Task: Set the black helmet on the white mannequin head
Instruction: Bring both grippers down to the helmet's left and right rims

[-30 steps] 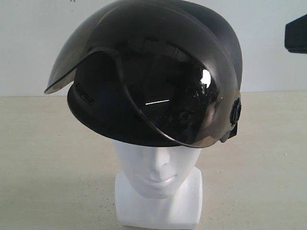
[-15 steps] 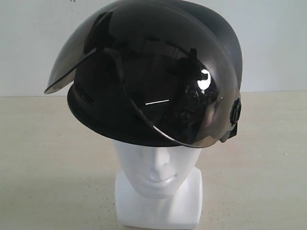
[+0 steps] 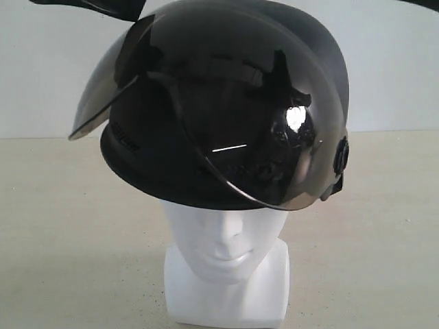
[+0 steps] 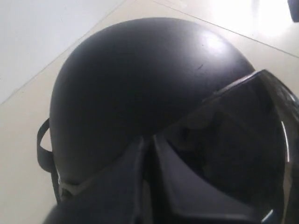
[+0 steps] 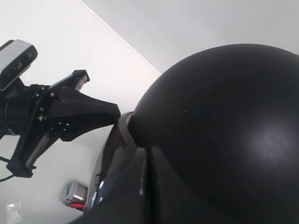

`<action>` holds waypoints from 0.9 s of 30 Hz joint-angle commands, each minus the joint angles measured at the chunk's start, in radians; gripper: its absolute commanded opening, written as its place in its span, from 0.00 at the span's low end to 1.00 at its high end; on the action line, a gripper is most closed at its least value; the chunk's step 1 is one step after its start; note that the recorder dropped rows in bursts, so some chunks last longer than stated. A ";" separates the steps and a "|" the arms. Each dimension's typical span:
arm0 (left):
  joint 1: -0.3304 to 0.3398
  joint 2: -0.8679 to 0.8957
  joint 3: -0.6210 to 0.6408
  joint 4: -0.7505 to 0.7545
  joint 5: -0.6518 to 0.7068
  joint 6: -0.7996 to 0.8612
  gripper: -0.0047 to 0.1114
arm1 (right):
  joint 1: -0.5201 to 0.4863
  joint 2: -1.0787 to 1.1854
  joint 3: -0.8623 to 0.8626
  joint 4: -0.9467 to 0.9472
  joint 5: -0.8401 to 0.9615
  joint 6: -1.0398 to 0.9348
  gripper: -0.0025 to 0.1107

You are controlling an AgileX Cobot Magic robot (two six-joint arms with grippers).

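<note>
On the worktop [image 3: 68, 240]: white mannequin head [image 3: 223, 240], upright.
Black helmet [image 3: 226, 116]: seated over the head's crown; visor [image 3: 274, 157] askew, face exposed.
Left gripper [image 4: 148, 154]: fingers clenched, empty, at the shell-visor junction, probably nudging the helmet level.
Right gripper [image 5: 148, 158]: fingers clenched, empty, beside the shell.
Helmet interior: crown only.

Black helmet [image 3: 226, 89] caps the white mannequin head [image 3: 225, 264], its tilted visor [image 3: 96, 103] jutting out at 10 o'clock. Open tabletop [image 3: 62, 240] flanks the neck at 9 and 3 o'clock. The left gripper [image 5: 111, 113] crowds the shell at 11 o'clock.
</note>
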 commanded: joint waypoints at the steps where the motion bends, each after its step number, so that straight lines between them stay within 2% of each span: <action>1: 0.042 0.009 0.005 -0.098 -0.006 0.034 0.08 | 0.002 0.042 -0.002 0.031 -0.005 -0.022 0.02; 6: 0.042 0.036 0.005 -0.058 0.050 0.034 0.08 | 0.034 0.097 -0.005 0.129 -0.005 -0.072 0.02; 15: 0.042 0.054 0.014 -0.040 0.125 0.046 0.08 | 0.223 0.144 -0.005 0.048 -0.119 -0.098 0.02; 22: 0.042 0.054 0.072 -0.040 0.125 0.078 0.08 | 0.240 0.144 -0.005 -0.066 -0.100 -0.020 0.02; 27: 0.042 0.054 0.119 -0.097 0.125 0.093 0.08 | 0.240 0.144 -0.005 -0.090 -0.075 0.011 0.02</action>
